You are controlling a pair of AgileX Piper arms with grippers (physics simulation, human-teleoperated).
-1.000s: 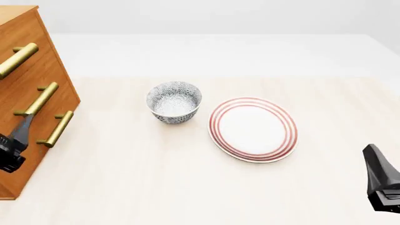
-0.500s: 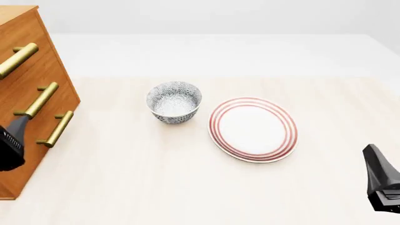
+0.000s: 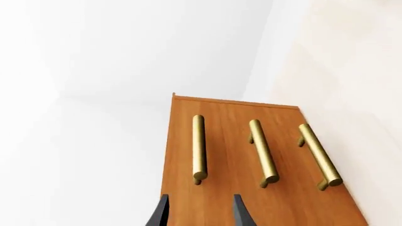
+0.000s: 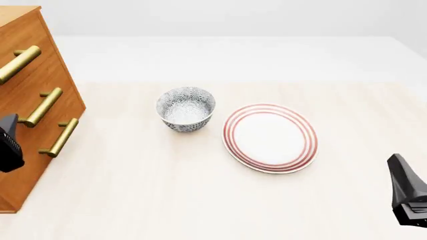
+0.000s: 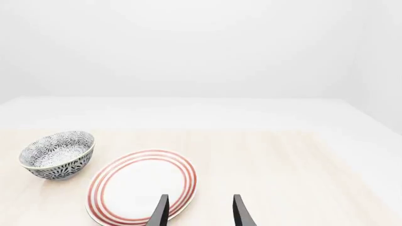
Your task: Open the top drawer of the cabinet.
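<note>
The cabinet (image 4: 63, 90) stands at the table's left edge, orange-brown wood with three brass bar handles. Its top drawer (image 4: 33, 37) is shut, and its handle (image 4: 18, 63) is the highest of the three. My left gripper (image 4: 10, 122) hangs in front of the cabinet face, at about the height of the middle handle (image 4: 41, 106). In the left wrist view the left gripper (image 3: 199, 214) is open and empty, short of the top drawer's handle (image 3: 198, 149) and in line with it. My right gripper (image 4: 400, 167) stays at the table's near right, open (image 5: 199, 212), holding nothing.
A patterned blue-and-white bowl (image 4: 186, 108) sits mid-table, with a red-ringed white plate (image 4: 270, 137) to its right. In the right wrist view the plate (image 5: 141, 186) lies just ahead of the fingers and the bowl (image 5: 56, 154) beyond it. The bottom handle (image 4: 60, 137) is near the left gripper.
My left gripper has risen along the cabinet front, from beside the bottom handle to middle-handle height, and shifted a little left. The right arm has not moved.
</note>
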